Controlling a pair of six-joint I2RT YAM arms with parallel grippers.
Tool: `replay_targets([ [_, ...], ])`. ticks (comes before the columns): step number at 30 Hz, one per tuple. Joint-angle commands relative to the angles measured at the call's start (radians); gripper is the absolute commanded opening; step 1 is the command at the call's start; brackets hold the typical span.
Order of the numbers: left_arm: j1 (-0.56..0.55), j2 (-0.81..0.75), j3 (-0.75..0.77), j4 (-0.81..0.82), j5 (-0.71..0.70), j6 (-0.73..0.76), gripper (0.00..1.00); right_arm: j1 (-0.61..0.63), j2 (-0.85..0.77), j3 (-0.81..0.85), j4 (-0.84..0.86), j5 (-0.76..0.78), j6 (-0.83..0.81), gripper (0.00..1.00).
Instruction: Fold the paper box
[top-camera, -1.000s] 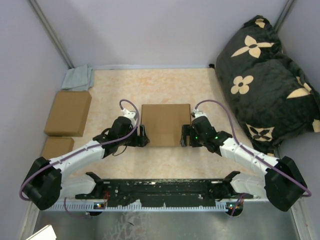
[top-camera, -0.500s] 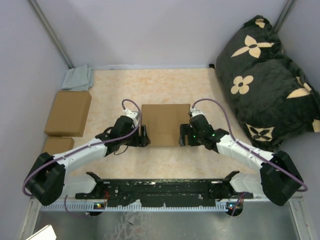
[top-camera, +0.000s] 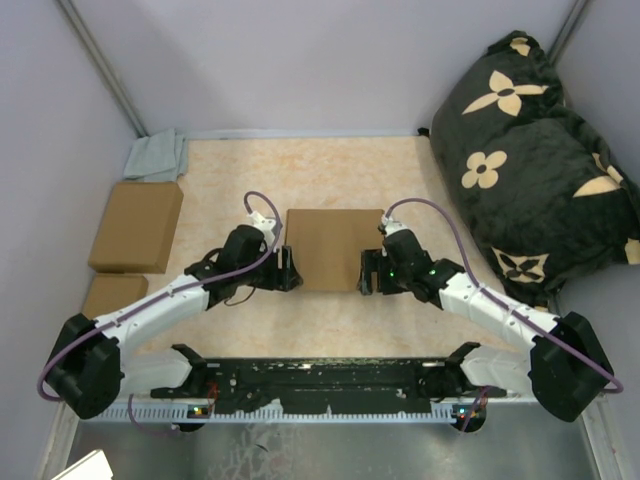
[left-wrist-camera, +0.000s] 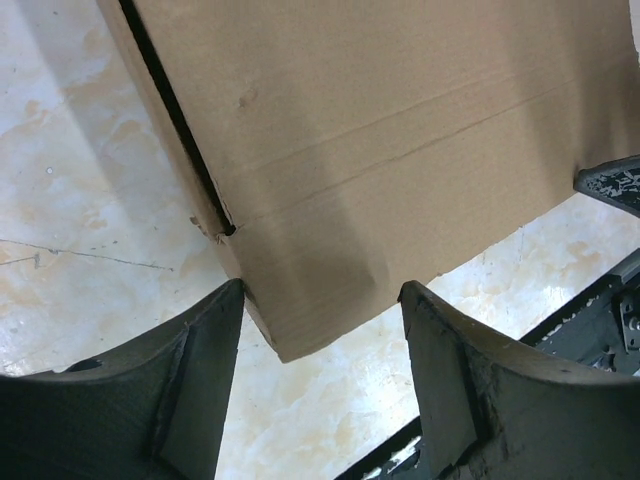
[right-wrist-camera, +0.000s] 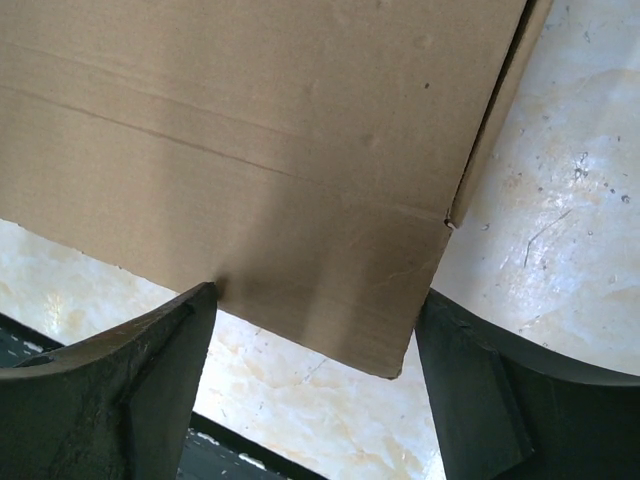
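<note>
**Shoulders swing outward; both tools flank the paper box**

Since half a second ago, the near joints of both arms have swung outward and the paper box (top-camera: 333, 250) sits very slightly further right. The box lies flat near the middle of the bench (top-camera: 330, 170), its top closed and level. The left tool (top-camera: 285, 272) stands at the box's near left corner and the right tool (top-camera: 368, 272) at its near right corner. In each wrist view the fingers (left-wrist-camera: 190, 370) are spread wide, with a box corner lying loosely between them, not clamped; neither tool has hold of anything. Two smaller cardboard boxes (top-camera: 137, 226) lie along the left bench edge, a grey cloth (top-camera: 157, 156) behind them. A black flowered cushion (top-camera: 530, 160) fills the far right corner.
</note>
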Motion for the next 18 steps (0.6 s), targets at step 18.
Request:
replay_targets([
  [18,-0.007,0.063,0.043,-0.072,-0.021,0.019,0.70,0.009,-0.012,0.049,-0.047,0.101,-0.017,0.74],
])
